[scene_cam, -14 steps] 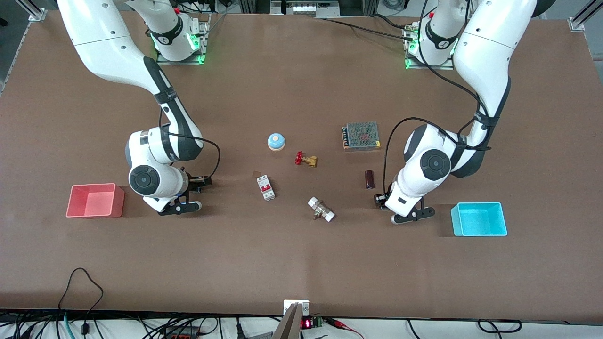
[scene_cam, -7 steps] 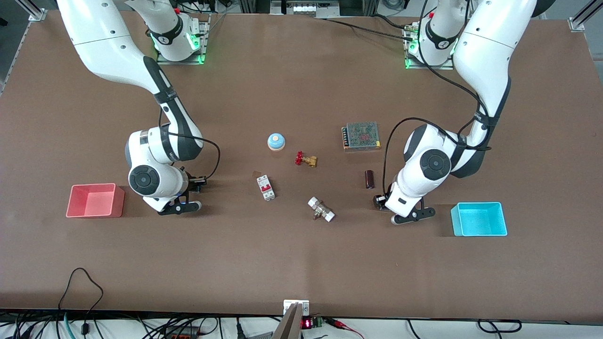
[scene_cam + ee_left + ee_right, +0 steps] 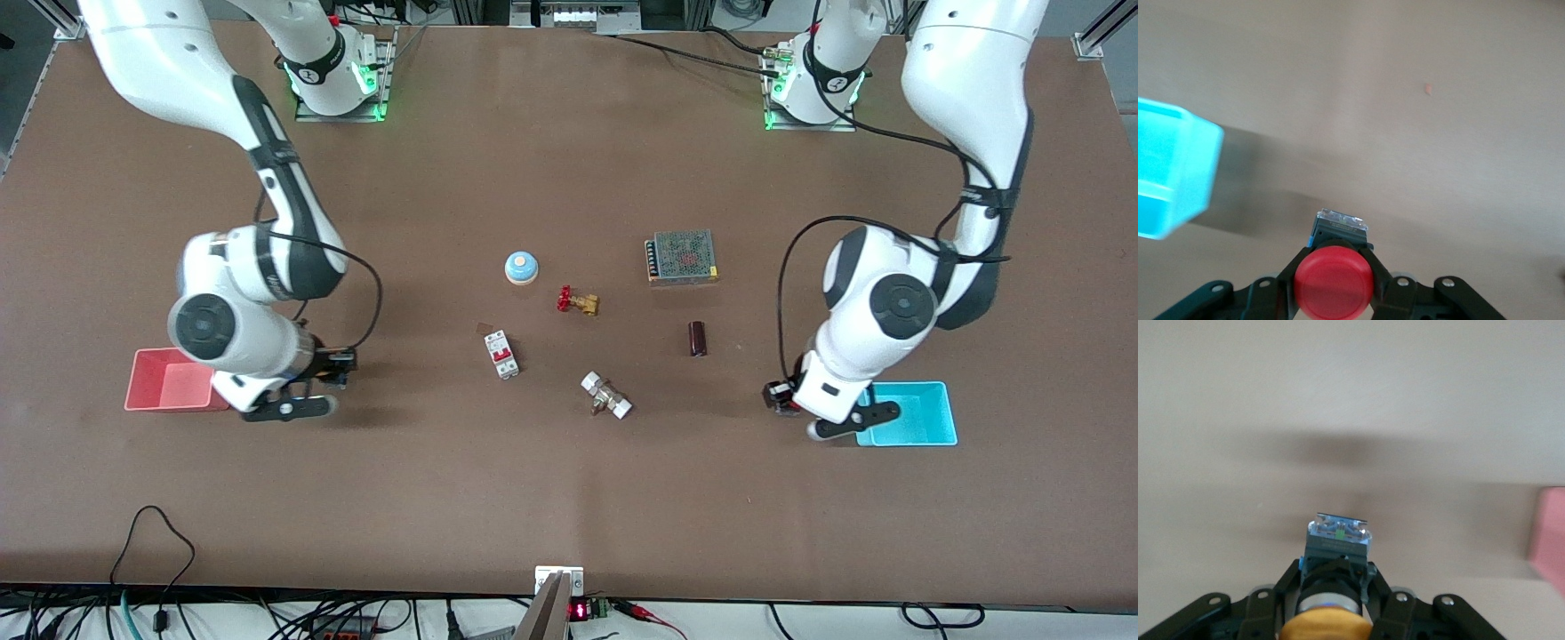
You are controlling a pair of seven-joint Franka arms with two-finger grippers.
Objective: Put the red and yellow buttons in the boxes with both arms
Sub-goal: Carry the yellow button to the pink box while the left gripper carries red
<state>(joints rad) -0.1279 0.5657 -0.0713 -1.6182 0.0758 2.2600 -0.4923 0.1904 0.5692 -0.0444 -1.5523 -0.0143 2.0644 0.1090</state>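
Both arms are mid-carry: the left gripper [image 3: 1333, 293] clamps the red button [image 3: 1333, 283] beside the cyan box [image 3: 916, 414], the right gripper [image 3: 1328, 620] clamps the yellow button [image 3: 1325, 628] beside the pink box [image 3: 173, 382], and each next needs centring over its box before letting go.

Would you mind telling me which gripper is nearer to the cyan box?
The left gripper: holding the red button, it hangs at the cyan box's edge. The right gripper is by the pink-red box.
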